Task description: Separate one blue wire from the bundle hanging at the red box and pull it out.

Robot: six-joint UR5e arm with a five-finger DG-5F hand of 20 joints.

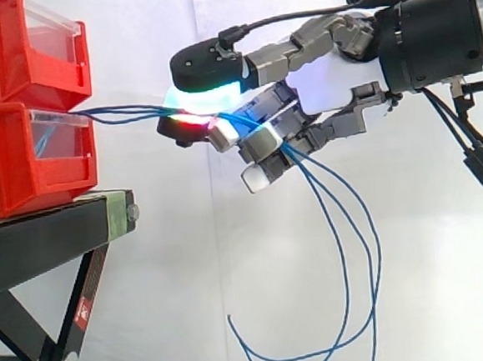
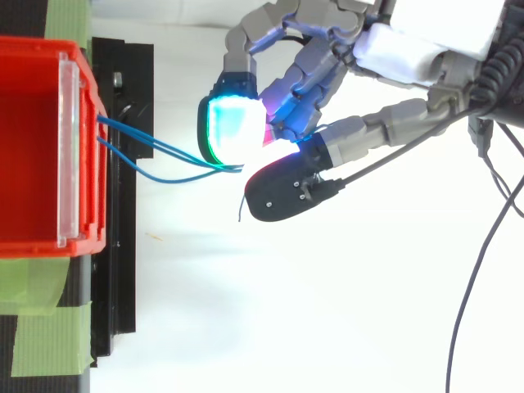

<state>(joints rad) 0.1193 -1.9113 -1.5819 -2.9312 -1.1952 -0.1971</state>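
As I look at the side view, the robot hand (image 1: pixel 334 81) comes in from the right and is closed in a pinch on the blue wires (image 1: pixel 127 114). One thick pad (image 1: pixel 205 95), glowing cyan and green, lies on top. A second pad (image 1: pixel 188 122), glowing red, presses from below, and the wires pass between these two. The other fingers are curled underneath, with white tips. From the pinch the wires run nearly level to the left, in the air, and enter the front of the lower red box (image 1: pixel 23 164) at the top of its clear front plate. An upper red box (image 1: pixel 13 48) sits on this one. More than one strand reaches the pinch, and I cannot tell how many are really clamped. Behind the fingers the wires come out again and hang down in long loose loops, with their free ends low in front of the white curtain (image 1: pixel 171 236). In the top view the strands (image 2: pixel 164 149) leave the box side apart from each other and come together at the cyan pad, and one short end sticks out just beside it. Both boxes stand on the black bench (image 1: pixel 45 238), near its right end, and green tape (image 2: pixel 45 336) is stuck on the bench beside them.
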